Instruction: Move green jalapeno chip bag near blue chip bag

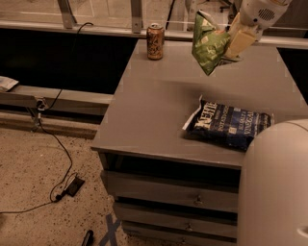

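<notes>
Your arm is angling down beyond the blue chip bag, with your gripper clamping the green jalapeno chip bag by its edge. The green bag is hanging in midair, well above the blue one.

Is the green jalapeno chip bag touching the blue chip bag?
Apart. The camera view shows the green jalapeno chip bag hanging from the gripper at top right, above the table, with bare surface between it and the blue chip bag.
</notes>
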{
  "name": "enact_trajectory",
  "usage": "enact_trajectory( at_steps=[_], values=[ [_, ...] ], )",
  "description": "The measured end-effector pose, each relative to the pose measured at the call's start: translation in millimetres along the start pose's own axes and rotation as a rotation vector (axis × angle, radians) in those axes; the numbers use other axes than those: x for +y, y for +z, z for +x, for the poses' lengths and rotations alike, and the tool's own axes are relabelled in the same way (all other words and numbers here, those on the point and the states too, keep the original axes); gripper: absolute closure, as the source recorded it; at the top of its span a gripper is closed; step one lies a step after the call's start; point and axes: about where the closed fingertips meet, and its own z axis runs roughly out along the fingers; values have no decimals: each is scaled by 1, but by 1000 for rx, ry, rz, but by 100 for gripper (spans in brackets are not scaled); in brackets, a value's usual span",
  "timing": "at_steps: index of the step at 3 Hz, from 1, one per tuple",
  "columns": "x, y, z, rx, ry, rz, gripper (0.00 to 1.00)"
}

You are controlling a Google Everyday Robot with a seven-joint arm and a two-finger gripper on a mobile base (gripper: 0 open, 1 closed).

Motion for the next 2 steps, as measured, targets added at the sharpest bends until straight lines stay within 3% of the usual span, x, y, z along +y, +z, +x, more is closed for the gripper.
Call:
enact_trajectory(
  at_steps=[2],
  values=[
    [59,0,16,60,-73,-119,100]
  ],
)
